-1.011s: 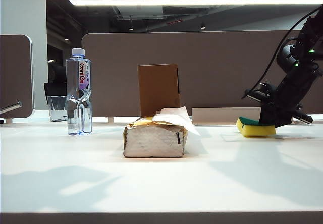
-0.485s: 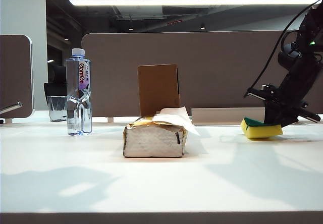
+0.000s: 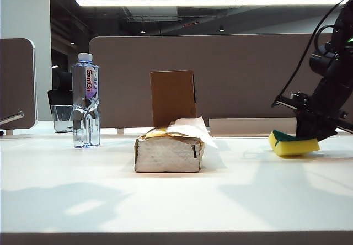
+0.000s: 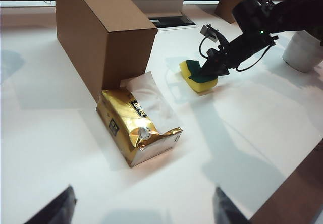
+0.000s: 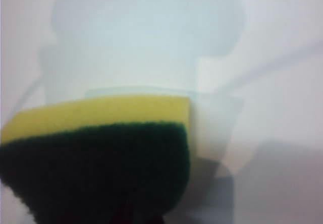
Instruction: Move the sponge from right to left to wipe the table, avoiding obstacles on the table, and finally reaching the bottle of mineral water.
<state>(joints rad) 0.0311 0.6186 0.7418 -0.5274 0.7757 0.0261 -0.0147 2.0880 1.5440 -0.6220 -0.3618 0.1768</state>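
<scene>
The sponge (image 3: 293, 144) has slid further right of the tissue pack (image 3: 169, 152), right gripper (image 3: 312, 130) clenched on it, on the worktop (image 3: 176, 201). Left gripper (image 4: 141, 211) hovers released back from the pack. Risk: clipping the pack or box (image 3: 173, 97) sweeping left.

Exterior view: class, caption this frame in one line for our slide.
Right gripper holds the sponge on the table, right of tissue pack, box and bottle.

open-plan office: desk partition panels (image 3: 220, 74)
</scene>
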